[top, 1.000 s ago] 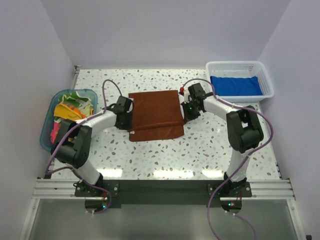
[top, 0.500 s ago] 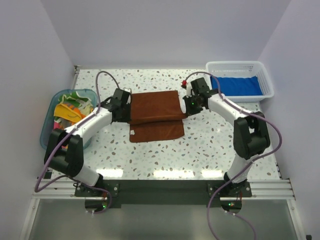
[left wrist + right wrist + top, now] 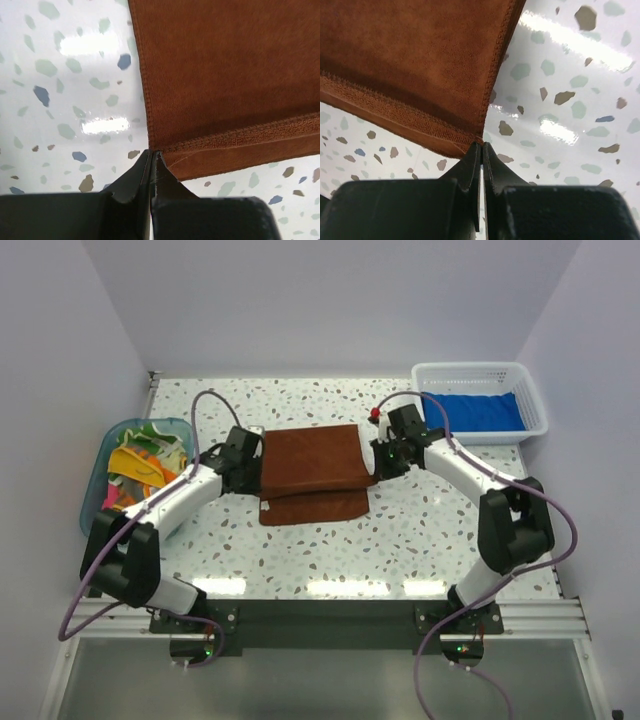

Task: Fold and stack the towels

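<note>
A rust brown towel (image 3: 310, 465) lies mid-table, partly doubled over itself, with a lower layer showing along its near edge. My left gripper (image 3: 252, 462) is shut on the left corner of the upper layer (image 3: 225, 75); in the left wrist view the left gripper (image 3: 151, 152) pinches the hem. My right gripper (image 3: 378, 460) is shut on the right corner, and the right wrist view shows the right gripper (image 3: 482, 145) closed on the brown cloth (image 3: 420, 60). A royal blue towel (image 3: 470, 410) lies flat in the white basket (image 3: 480, 368).
A translucent teal tub (image 3: 92, 502) at the left edge holds several crumpled towels (image 3: 140, 460) in orange, yellow, green and pink. The white basket stands at the far right corner. Speckled tabletop (image 3: 430, 530) surrounds the brown towel, and walls close in the sides.
Both arms have risen, lifting the held corners higher. The brown towel's upper layer now covers more of the lower one.
</note>
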`<act>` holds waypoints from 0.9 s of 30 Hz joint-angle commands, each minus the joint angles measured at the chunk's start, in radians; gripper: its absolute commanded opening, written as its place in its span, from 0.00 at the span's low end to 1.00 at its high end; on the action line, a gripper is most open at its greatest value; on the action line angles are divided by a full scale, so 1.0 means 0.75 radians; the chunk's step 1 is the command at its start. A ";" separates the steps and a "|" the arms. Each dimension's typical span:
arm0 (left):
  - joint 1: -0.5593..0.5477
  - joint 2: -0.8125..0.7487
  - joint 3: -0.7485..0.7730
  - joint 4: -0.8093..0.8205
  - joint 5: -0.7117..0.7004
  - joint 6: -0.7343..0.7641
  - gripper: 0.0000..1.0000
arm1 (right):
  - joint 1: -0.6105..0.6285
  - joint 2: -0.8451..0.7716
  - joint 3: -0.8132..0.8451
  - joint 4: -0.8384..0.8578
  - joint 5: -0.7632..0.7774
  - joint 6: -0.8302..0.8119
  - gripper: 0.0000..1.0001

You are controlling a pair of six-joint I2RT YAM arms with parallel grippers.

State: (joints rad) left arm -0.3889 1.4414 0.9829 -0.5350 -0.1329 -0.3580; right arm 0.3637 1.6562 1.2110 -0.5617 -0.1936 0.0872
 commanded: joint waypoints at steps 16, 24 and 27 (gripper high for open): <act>-0.075 0.070 -0.200 0.083 -0.060 -0.067 0.21 | 0.002 0.138 -0.142 0.072 -0.032 0.017 0.15; -0.105 -0.179 -0.316 0.069 -0.058 -0.216 0.45 | 0.086 -0.032 -0.248 0.037 -0.053 0.039 0.37; -0.115 -0.322 -0.388 0.069 -0.029 -0.281 0.55 | 0.157 -0.122 -0.285 0.003 -0.034 0.039 0.43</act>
State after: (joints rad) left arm -0.4652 1.3048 0.7368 -0.4908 -0.1600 -0.4870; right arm 0.4381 1.6497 1.0103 -0.5335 -0.2256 0.1120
